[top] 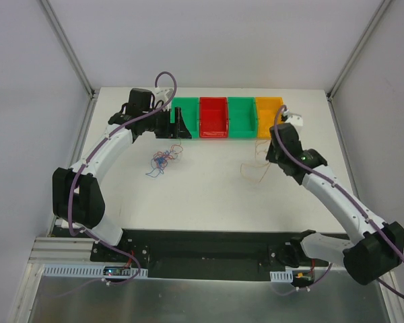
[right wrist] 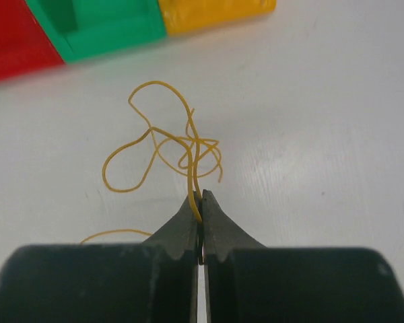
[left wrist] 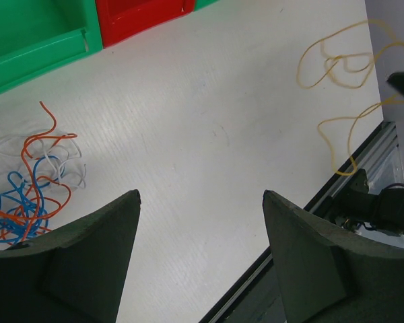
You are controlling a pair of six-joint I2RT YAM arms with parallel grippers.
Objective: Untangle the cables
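A tangle of thin orange, blue and white cables [top: 163, 161] [left wrist: 34, 195] lies on the white table left of centre. My left gripper [top: 180, 128] [left wrist: 200, 193] hovers open above and beyond it, beside the leftmost green bin, with nothing between its fingers. One yellow-orange cable [top: 256, 168] [left wrist: 343, 67] [right wrist: 155, 82] hangs apart in loose loops on the right. My right gripper [top: 272, 153] [right wrist: 200, 195] is shut on a strand of it, pinched at the very fingertips, while the loops hang in the air.
Four bins stand in a row at the back: green [top: 183, 111], red [top: 213, 116], green [top: 241, 116] and yellow [top: 268, 114]. The table's near edge meets a black rail [left wrist: 310, 202]. White walls enclose the table on three sides.
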